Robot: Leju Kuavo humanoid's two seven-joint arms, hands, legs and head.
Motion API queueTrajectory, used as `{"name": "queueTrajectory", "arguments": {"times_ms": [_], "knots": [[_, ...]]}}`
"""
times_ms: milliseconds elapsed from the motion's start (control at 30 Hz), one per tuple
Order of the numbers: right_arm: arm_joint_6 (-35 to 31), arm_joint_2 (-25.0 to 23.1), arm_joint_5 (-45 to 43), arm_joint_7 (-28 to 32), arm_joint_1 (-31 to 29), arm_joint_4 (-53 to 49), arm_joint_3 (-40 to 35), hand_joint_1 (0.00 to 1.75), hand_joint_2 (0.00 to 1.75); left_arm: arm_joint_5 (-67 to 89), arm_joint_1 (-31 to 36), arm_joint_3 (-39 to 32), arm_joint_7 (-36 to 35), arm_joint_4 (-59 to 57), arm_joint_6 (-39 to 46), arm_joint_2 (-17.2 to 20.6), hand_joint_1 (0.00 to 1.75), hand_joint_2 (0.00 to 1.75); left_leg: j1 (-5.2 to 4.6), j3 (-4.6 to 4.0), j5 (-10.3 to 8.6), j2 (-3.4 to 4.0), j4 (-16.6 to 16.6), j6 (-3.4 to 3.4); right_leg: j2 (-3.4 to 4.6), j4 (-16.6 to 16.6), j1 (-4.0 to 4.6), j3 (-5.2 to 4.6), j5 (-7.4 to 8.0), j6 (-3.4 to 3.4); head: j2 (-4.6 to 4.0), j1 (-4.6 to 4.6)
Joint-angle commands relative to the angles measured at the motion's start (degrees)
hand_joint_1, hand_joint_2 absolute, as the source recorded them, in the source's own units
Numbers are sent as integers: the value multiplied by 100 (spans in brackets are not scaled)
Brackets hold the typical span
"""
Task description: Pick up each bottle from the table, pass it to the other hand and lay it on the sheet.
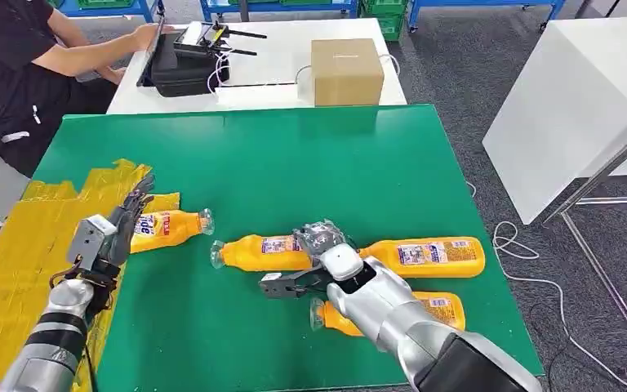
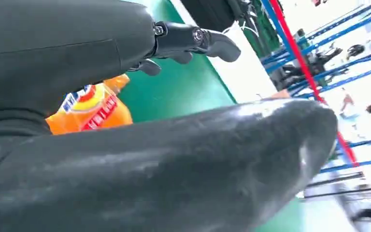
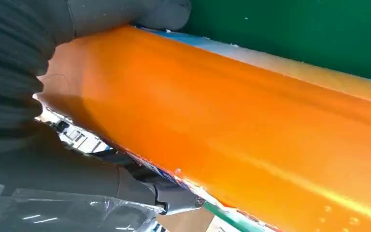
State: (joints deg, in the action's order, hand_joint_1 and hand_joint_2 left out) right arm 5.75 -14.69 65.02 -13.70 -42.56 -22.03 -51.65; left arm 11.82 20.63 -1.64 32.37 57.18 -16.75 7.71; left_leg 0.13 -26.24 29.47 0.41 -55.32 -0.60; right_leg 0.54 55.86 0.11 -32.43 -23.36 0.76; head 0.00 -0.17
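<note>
green table (image 1: 294, 163) under right hand (image 1: 318, 245), fingers wrapped round middle bottle (image 1: 265, 253); left hand (image 1: 126, 216) fingers spread beside bottle (image 1: 167, 229) (yellow sheet (image 1: 16, 261) beneath).

only part of a word, the letters "ide", can be read on the label of the orange bottle (image 1: 166, 229) beside the yellow sheet (image 1: 16, 269). the other labels are too blurred to be read.
</note>
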Motion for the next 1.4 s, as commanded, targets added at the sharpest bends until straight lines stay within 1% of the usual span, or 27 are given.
{"name": "queueTrajectory", "arguments": {"times_ms": [33, 67, 100, 133, 200, 333, 367, 433, 500, 567, 733, 833, 933, 1033, 1067, 1133, 1400], "knots": [[-1164, 140, -736, 828, 257, -97, 1011, 175, 175, -1508, -914, -619, -257, 1041, -806, -549, 0, 0, 6, 2, -1, -10, 10, -1, -11, -18, 5, 9, 3, 9, 0, 0], [-1662, 194, -960, 1301, 426, -481, 1243, 175, 175, -1777, -1061, -626, -381, 1120, -973, -587, 0, 175, 1, 8, 1, 2, 14, -2, 1, -16, 0, 10, 1, 9, 0, -2], [-2215, 249, -1072, 1626, 658, -990, 1428, 175, 175, -2107, -1405, -563, -480, 1483, -1158, -619, 0, 175, 5, 5, 0, 0, 15, -2, -2, -23, 4, 11, 5, 10, 0, 0], [-2116, 312, -1030, 1522, 759, -1311, 1416, 175, 175, -2145, -1528, -508, -478, 1620, -1136, -630, 0, 175, 3, 5, 2, 5, 13, -2, 5, -17, 0, 9, 2, 8, 0, -2], [-2535, 462, -664, 1317, 1171, -2327, 1457, 175, 175, -2296, -1753, -440, -447, 1921, -1084, -708, 0, 175, 4, -5, 9, 9, 7, -1, 10, -10, 1, -2, -1, 8, 0, 2], [-2448, 477, -609, 1244, 1243, -2492, 1464, 175, 175, -2314, -1732, -410, -493, 1958, -1033, -719, 0, 175, 8, -32, 8, -20, 0, 1, -20, -11, 8, -23, -7, 7, 0, 0], [-2667, 468, -723, 1423, 1343, -2655, 1581, 175, 175, -2314, -1723, -475, -440, 1985, -942, -792, 0, 175, 4, -43, 6, -23, -3, 0, -20, -7, 4, -34, -6, 6, 0, 0], [-2904, 495, -825, 1662, 1652, -3240, 1758, 175, 175, -2390, -1865, -468, -388, 2267, -939, -1141, 0, 175, 7, -48, 5, -19, -2, 1, -16, -11, 6, -38, -3, 7, 0, -2], [-2851, 568, -881, 1743, 1989, -3986, 1815, 175, 175, -2554, -2036, -346, -360, 2474, -910, -1434, 0, 175, 7, -46, 8, -26, -1, -1, -24, -13, 6, -31, -6, 10, 0, -2], [-2775, 610, -883, 1740, 2108, -4275, 1789, 175, 175, -2526, -2083, -147, -330, 2475, -864, -1528, 0, 175, 4, -50, 9, -27, -2, -2, -26, -11, 3, -36, -9, 9, 0, -2], [-2645, 535, -1002, 1798, 2025, -4051, 1819, 175, 175, -2613, -2003, -51, -310, 2342, -902, -1531, 0, 175, 2, -50, 6, -25, -1, -2, -23, -10, 0, -37, -6, 8, 0, 0], [-2570, 338, -1253, 1980, 1834, -3626, 1863, 175, 175, -2713, -1891, 249, -361, 2285, -1112, -1639, 0, 175, 3, -49, 4, -18, 0, 0, -16, -11, 1, -38, -2, 6, 0, 0], [-2491, 125, -1387, 2055, 1649, -3259, 1775, 175, 175, -2743, -1730, 599, -428, 2218, -1056, -1771, 0, 175, 1, -56, 3, -21, -5, 0, -19, -7, -2, -46, -1, 4, 0, -4], [-2491, 125, -1387, 2055, 1649, -3259, 1775, 175, 175, -2743, -1730, 599, -428, 2218, -1056, -1771, 0, 175, 13, -53, 3, -35, -8, 4, -35, -16, 10, -34, 1, 8, 0, -2], [-2500, 127, -1388, 2056, 1656, -3260, 1766, 175, 175, -2748, -1737, 594, -428, 2225, -1052, -1737, 0, 175, 2, -53, 5, -18, -3, 0, -16, -9, -1, -43, -2, 5, 0, -2], [-2500, 138, -1390, 2056, 1657, -3265, 1764, 175, 175, -2755, -1745, 592, -428, 2229, -1050, -1720, 0, 175, 4, -44, 6, -13, 2, 1, -12, -11, 1, -37, -3, 4, 0, -2], [-2500, 138, -1390, 2056, 1657, -3265, 1764, 175, 175, -2755, -1745, 592, -428, 2229, -1050, -1720, 0, 175, 5, -46, 5, -12, 1, 0, -11, -12, 2, -36, -1, 6, 0, -2]]}}
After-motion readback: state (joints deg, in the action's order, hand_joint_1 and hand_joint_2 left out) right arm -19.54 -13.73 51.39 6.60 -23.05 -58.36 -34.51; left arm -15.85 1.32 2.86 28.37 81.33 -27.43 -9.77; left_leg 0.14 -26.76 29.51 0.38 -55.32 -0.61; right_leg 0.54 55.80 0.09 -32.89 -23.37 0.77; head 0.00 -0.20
